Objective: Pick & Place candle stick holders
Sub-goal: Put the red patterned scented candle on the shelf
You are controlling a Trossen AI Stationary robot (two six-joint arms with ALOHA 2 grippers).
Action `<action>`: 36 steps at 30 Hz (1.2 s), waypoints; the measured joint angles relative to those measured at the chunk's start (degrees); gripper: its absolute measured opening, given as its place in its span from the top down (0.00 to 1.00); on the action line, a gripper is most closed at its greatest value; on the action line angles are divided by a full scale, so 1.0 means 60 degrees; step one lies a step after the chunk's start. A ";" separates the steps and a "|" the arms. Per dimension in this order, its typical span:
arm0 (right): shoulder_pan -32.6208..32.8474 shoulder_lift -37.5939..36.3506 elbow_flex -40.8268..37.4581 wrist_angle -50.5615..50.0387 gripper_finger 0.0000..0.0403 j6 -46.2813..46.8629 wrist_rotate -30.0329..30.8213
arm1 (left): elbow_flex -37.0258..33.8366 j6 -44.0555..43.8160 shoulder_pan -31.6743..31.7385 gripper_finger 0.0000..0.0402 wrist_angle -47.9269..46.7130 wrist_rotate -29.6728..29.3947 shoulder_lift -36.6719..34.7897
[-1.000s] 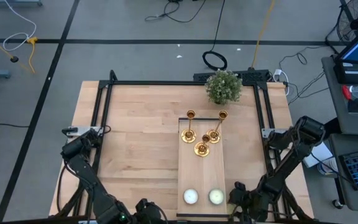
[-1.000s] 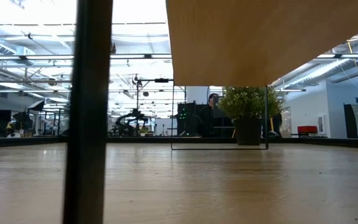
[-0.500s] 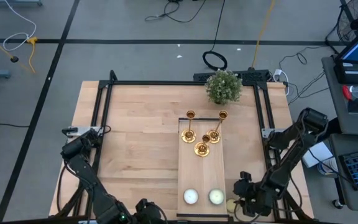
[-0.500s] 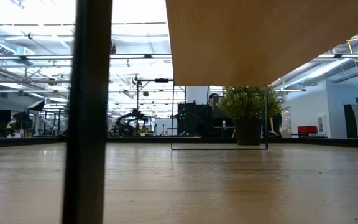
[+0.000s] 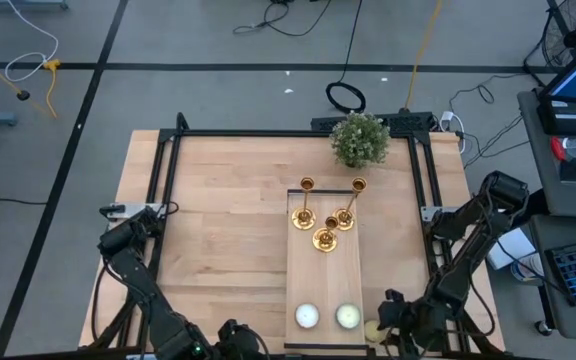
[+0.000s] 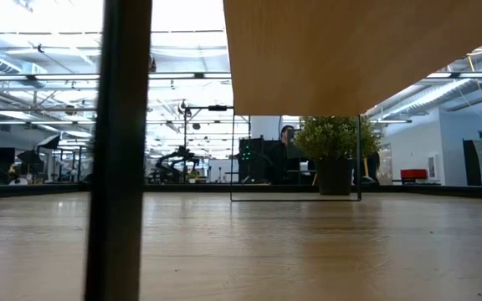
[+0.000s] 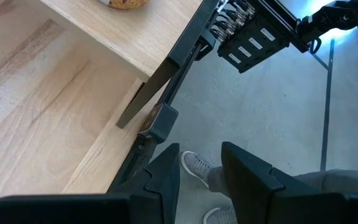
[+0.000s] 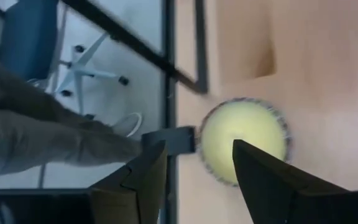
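Your right gripper (image 5: 386,330) has slid from beside the board's near right corner, baring a candle (image 5: 372,330) on the table just right of the board (image 5: 324,275); its fingers (image 8: 143,180) stand apart with that candle (image 8: 244,140) ahead between them, gripping nothing. The three holders (image 5: 325,217) stand upright, clustered on the board's far end, with two more candles (image 5: 307,316) at its near end. A plant (image 5: 359,139) sits just beyond the board. Your left gripper (image 7: 199,180) waits off the near edge left of the board, jaws slightly parted and empty.
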 joint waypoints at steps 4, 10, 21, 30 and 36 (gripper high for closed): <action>0.0000 -0.0014 0.0000 0.0144 0.57 0.0240 -0.0527 | 0.0000 -0.0017 -0.0020 0.70 0.0004 0.0000 0.0000; -0.0004 -0.0414 0.0000 0.1531 0.59 0.0335 -0.0607 | 0.0000 -0.0028 -0.0040 0.70 0.0000 0.0000 0.0000; -0.0218 -0.0675 0.0004 0.7942 0.58 -0.0265 -0.0929 | 0.0000 0.0196 -0.0017 0.70 -0.0004 -0.0103 0.0000; -0.0108 -0.0714 0.0597 1.6138 0.59 -0.6240 -0.0020 | 0.0000 0.0165 -0.0017 0.70 -0.0004 -0.0353 0.0000; 0.0135 -0.0947 0.3009 1.1917 0.63 -0.9261 -0.0437 | 0.0000 0.0125 -0.0017 0.70 -0.0004 -0.0506 0.0000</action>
